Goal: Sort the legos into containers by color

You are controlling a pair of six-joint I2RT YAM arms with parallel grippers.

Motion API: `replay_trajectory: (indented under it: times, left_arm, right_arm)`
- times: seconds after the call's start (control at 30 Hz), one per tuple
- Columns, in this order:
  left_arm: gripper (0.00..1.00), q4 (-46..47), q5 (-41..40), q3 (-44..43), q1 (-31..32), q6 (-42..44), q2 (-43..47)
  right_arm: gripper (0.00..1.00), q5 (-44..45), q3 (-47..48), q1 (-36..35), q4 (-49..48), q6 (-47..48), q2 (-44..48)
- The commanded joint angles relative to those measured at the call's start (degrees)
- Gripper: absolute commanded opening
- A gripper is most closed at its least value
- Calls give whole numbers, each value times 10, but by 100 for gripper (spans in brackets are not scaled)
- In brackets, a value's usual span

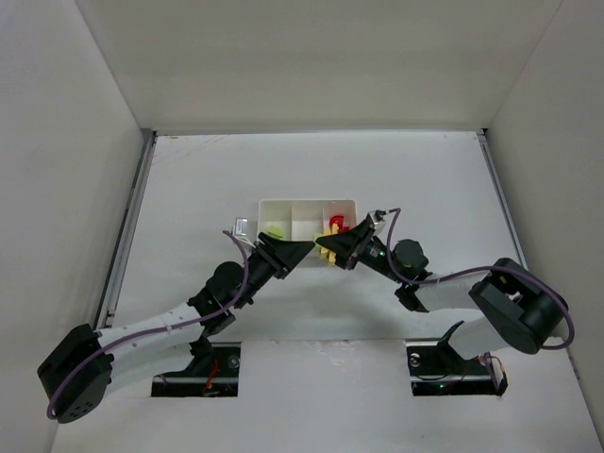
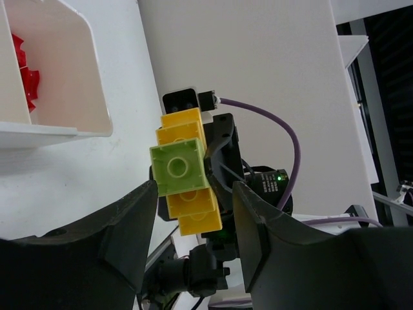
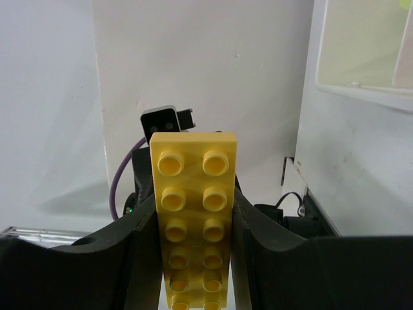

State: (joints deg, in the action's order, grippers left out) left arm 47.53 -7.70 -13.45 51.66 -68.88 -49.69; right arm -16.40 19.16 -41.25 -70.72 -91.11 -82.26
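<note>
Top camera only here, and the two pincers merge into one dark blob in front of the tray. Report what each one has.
Observer: In the right wrist view, the right pincer is shut on a long yellow plate, two rows of studs facing that camera.
Operator: Now the left one.
Observer: In the left wrist view, the left pincer is open, its fingers on either side of a light green brick.
Operator: Say what that brick sits on.
Observer: It is attached to the yellow plate, with yellow showing above and below it in the picture.
</note>
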Motion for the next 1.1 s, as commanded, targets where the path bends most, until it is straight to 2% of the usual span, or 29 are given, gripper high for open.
replay_trajectory:
  times: [0.0, 0.2, 0.6, 1.07]
  left_arm:
    - [48, 16, 7, 18, -2, -11, 0]
    - [49, 16, 7, 18, -7, -14, 9]
    - [48, 30, 12, 8, 5, -20, -13]
    - [39, 53, 10, 10, -4, -33, -30]
  right_arm:
    - [42, -3, -5, 8, -70, 1, 14]
    - [42, -6, -10, 10, -65, 8, 19]
    - [42, 1, 8, -8, -86, 7, -32]
    - [43, 4, 7, -11, -98, 3, -31]
